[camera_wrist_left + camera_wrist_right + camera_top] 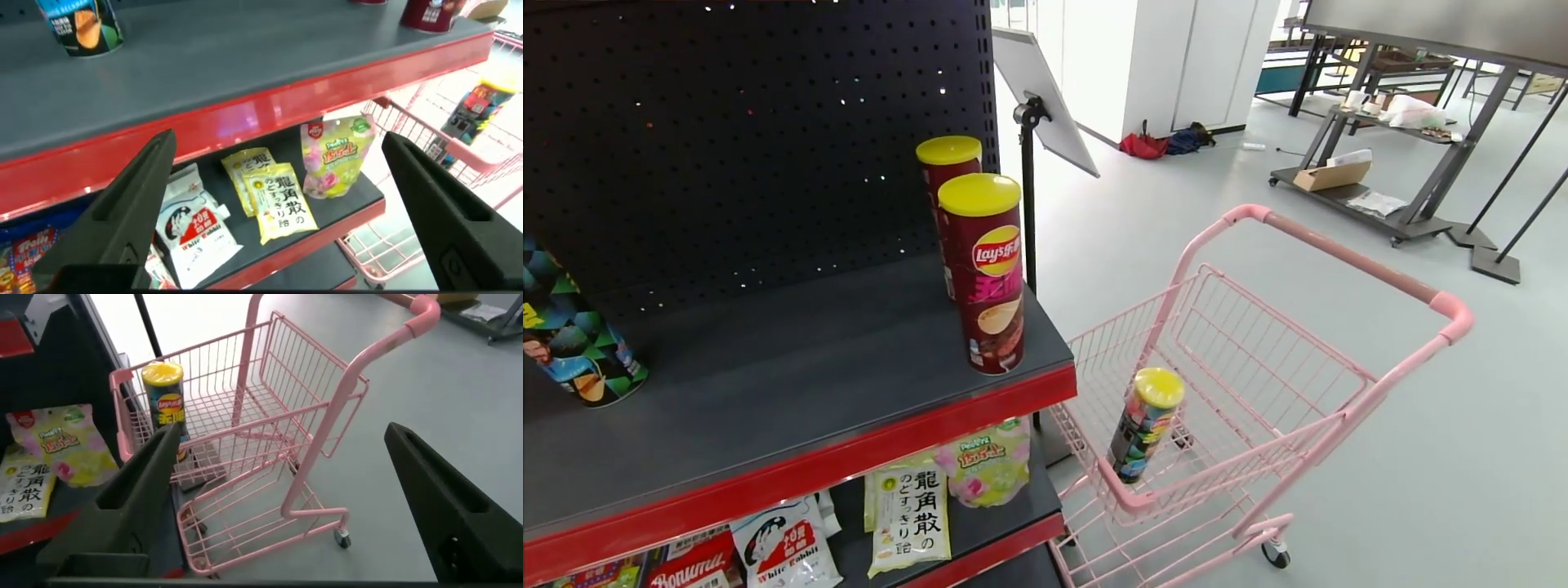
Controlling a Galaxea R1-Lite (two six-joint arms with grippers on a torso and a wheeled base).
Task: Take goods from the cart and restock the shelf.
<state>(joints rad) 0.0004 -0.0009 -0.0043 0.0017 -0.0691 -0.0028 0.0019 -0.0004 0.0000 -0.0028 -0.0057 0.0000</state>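
A pink cart [1339, 384] stands to the right of the shelf and holds one chip can [1145, 425] with a yellow lid, upright in its front corner. The same can [163, 396] and cart [343, 384] lie ahead of my right gripper [286, 506], which is open and empty. On the top shelf board [768, 384] stand two dark red chip cans [984, 273] at the right end and a patterned can [572, 343] at the left. My left gripper [278, 204] is open, facing the shelf's red edge [245, 122] and the lower board.
Snack bags [907, 514] sit on the lower shelf board, also in the left wrist view as snack bags [278, 196]. A tilted board on a pole [1037, 98] stands behind the shelf end. Grey floor spreads right of the cart, with metal racks [1380, 163] farther back.
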